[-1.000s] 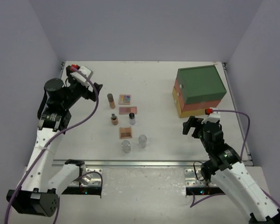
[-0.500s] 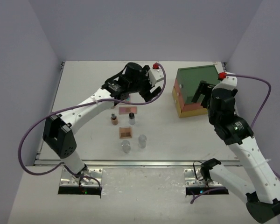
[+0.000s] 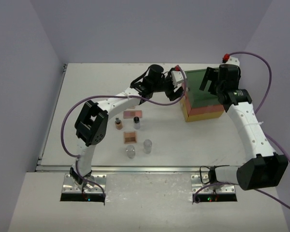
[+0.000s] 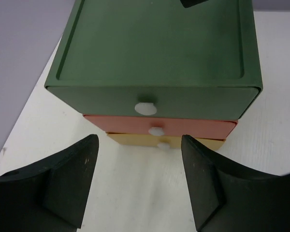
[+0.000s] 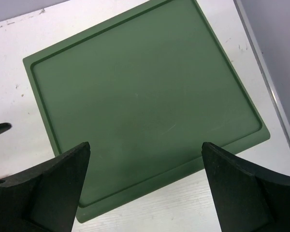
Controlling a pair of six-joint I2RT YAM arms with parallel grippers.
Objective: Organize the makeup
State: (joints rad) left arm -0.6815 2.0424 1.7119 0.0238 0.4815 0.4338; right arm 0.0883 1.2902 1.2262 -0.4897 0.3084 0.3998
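We see the left gripper (image 4: 137, 140) with its jaws spread wide and nothing between them. It faces the front of the drawer box (image 4: 154, 43), level with the white knob (image 4: 145, 108) of the green top drawer; the orange drawer (image 4: 193, 127) and yellow drawer (image 4: 121, 139) lie below. The right gripper (image 5: 145, 145) is open even wider and empty, hanging over the box's green top.

The makeup sits on the table (image 3: 87, 96) left of the box, well apart from both grippers: a pink palette (image 3: 132, 114), a black-capped bottle (image 3: 136, 123), a brown bottle (image 3: 118, 123), a brown palette (image 3: 130, 137) and two clear jars (image 3: 147, 146) nearest the arm bases.
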